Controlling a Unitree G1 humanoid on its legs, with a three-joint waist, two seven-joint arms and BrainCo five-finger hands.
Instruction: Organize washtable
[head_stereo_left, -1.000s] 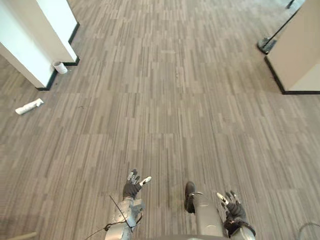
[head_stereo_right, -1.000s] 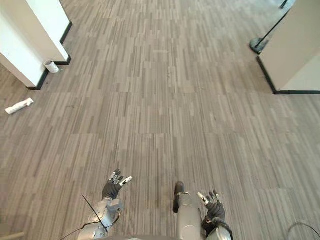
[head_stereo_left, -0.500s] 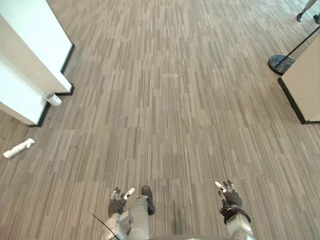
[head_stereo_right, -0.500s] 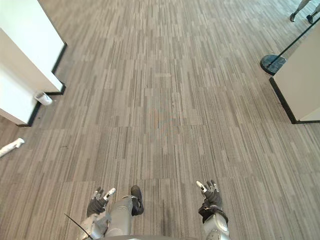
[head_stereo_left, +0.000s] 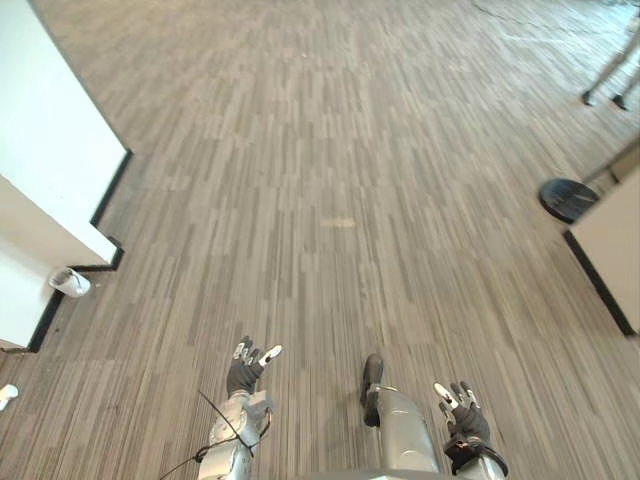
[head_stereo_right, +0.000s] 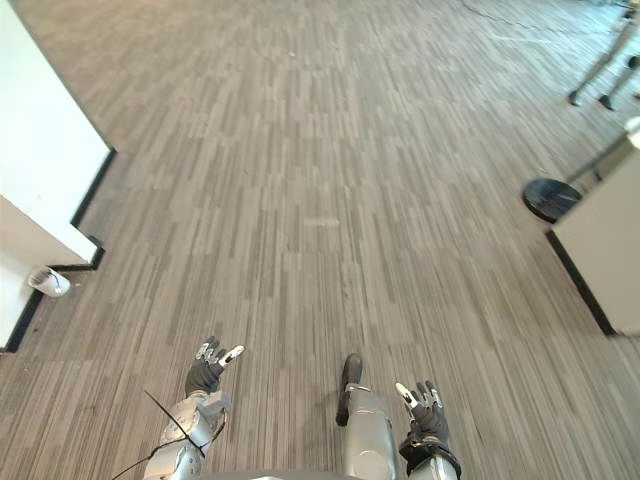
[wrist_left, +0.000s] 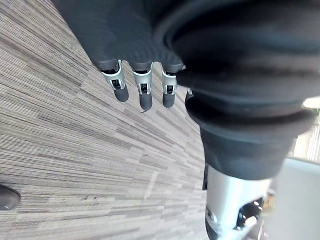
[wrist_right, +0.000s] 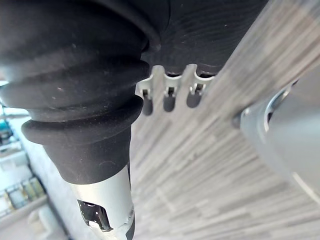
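No washtable is in sight; I look down at a grey striped floor. My left hand (head_stereo_left: 243, 372) hangs low at the lower left, fingers straight and spread, holding nothing. My right hand (head_stereo_left: 462, 420) hangs at the lower right, likewise open and empty. In the left wrist view the fingers (wrist_left: 142, 90) point straight out over the floor, and in the right wrist view the fingers (wrist_right: 170, 97) do the same. A small cup (head_stereo_left: 68, 282) stands upright on the floor at the foot of a white wall corner (head_stereo_left: 40, 170) on the left.
A white object (head_stereo_left: 3, 395) lies on the floor at the far left edge. On the right stand a black round stand base (head_stereo_left: 566, 198) and a pale cabinet (head_stereo_left: 615, 260). A person's legs (head_stereo_left: 610, 75) show at the far upper right.
The whole picture has shifted as the camera moved: the white wall and cup have slid towards the lower left. Both hands stay open and empty.
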